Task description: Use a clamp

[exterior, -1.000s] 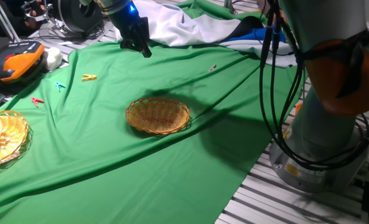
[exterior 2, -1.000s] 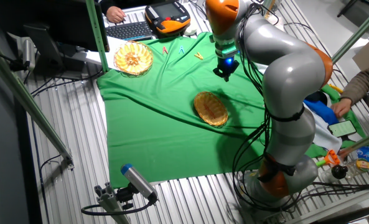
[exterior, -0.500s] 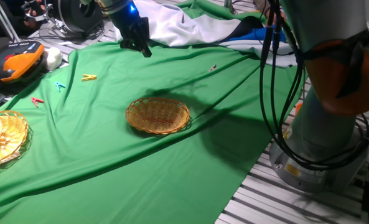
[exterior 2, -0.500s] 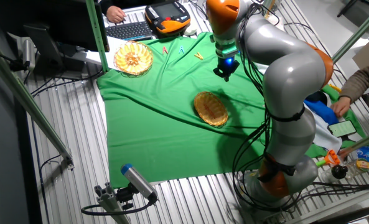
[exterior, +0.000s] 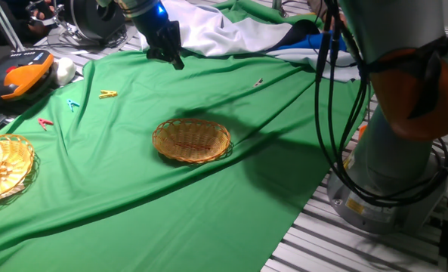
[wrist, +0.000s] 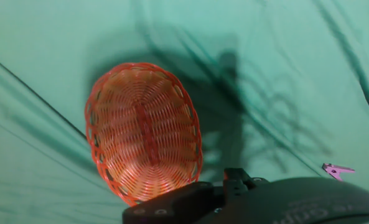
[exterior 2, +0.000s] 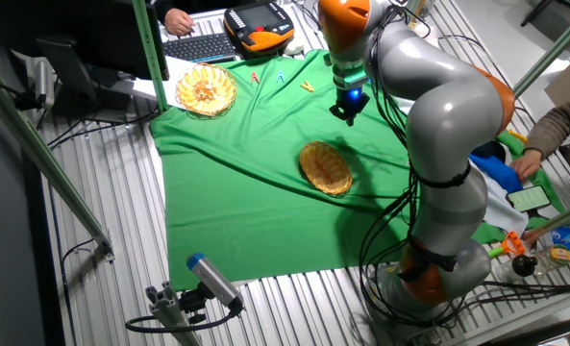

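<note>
The clamp (exterior: pixel 258 82) is a tiny dark clip lying on the green cloth (exterior: pixel 133 196), right of and beyond the empty wicker basket (exterior: pixel 192 140). In the hand view the clamp (wrist: pixel 336 169) shows at the lower right and the basket (wrist: pixel 144 130) at the left. My gripper (exterior: pixel 169 54) hangs high above the far part of the cloth, well left of the clamp and touching nothing. It also shows in the other fixed view (exterior 2: pixel 347 111), above the basket (exterior 2: pixel 325 167). Its fingertips are dark and too small to tell whether they are apart; the hand view shows only the gripper body.
Yellow (exterior: pixel 108 94), blue (exterior: pixel 73 105) and red (exterior: pixel 45 123) clothespins lie at the far left. A second wicker basket (exterior: pixel 1 168) sits at the left edge. An orange pendant (exterior: pixel 20 79) and white fabric (exterior: pixel 231 34) lie beyond the cloth. The robot base (exterior: pixel 405 151) stands at the right.
</note>
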`<state>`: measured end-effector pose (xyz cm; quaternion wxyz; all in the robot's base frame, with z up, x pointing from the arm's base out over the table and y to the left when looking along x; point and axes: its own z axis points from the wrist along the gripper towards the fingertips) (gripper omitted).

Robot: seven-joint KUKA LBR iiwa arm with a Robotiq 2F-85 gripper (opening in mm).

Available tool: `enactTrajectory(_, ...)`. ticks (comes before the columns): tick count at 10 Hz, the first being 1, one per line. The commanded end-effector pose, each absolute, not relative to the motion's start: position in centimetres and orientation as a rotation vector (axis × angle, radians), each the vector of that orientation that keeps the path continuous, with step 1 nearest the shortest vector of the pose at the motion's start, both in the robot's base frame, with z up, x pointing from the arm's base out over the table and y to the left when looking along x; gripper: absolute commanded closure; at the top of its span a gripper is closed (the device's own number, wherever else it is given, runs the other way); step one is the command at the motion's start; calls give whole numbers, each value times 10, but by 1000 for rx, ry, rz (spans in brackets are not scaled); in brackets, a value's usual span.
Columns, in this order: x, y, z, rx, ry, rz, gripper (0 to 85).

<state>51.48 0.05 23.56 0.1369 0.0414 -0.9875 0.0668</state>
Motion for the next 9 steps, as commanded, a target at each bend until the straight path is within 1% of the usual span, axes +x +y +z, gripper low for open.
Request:
enactTrajectory(1, 515, 0, 236, 94, -2939, 119, 850)
enactTrajectory(2, 515, 0, 236, 58, -2936, 95, 850)
enactTrajectory(6, 515, 0, 236, -91, -2967, 169, 850)
enactTrajectory(7, 515, 0, 236, -128, -2974, 161, 850)
enactTrajectory(8, 515, 0, 236, -117, -2987, 103, 850)
enactTrajectory(9, 515, 0, 236, -89, -2960, 171, 850)
